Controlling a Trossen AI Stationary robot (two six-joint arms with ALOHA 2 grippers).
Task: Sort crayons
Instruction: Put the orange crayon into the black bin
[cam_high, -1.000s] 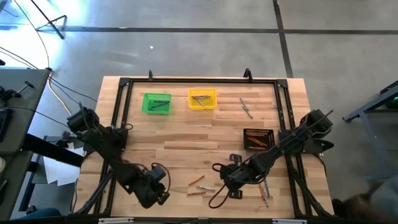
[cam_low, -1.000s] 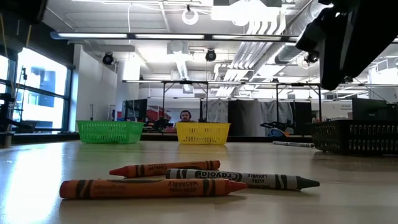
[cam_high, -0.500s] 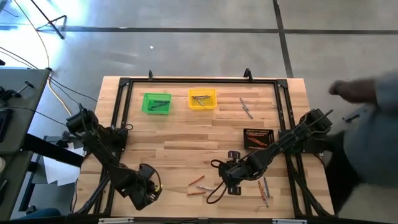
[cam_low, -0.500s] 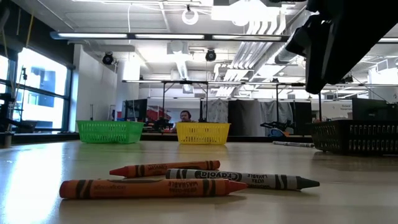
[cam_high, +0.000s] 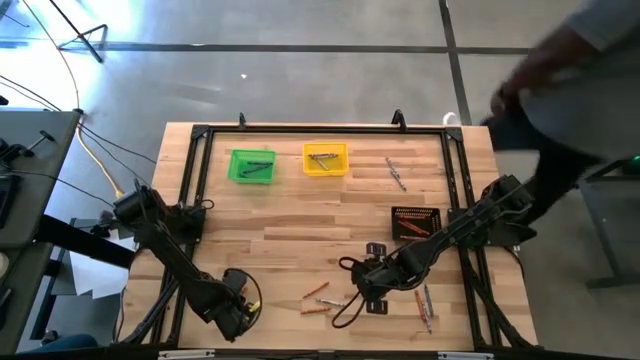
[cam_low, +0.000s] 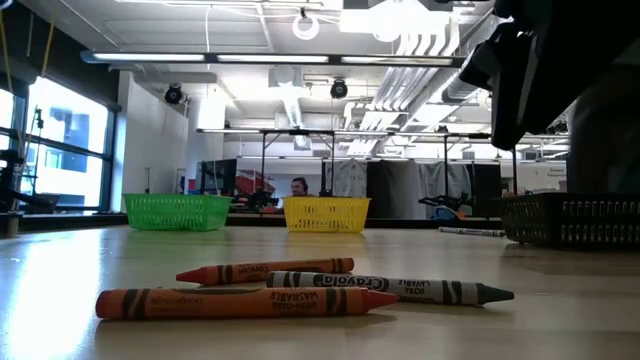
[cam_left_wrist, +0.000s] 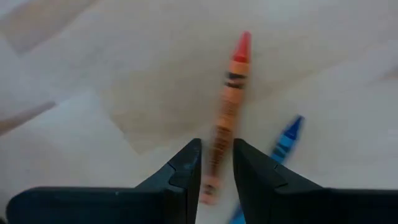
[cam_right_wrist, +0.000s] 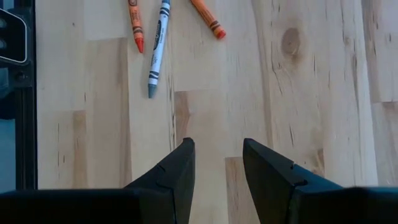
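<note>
Left end effector (cam_left_wrist: 216, 168) narrowly parted astride an orange crayon (cam_left_wrist: 229, 107), lower end blurred. Right end effector (cam_right_wrist: 216, 163) parted, empty, above bare counter (cam_right_wrist: 311, 112).

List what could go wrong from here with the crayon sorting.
1. The left gripper hangs open over an orange crayon with a blue crayon close beside it; closing could catch or nudge both.
2. Three crayons, among them a grey crayon, lie bunched together; lifting one may roll the others.
3. A person stands beside the right arm, near the table corner, and could be struck.
</note>
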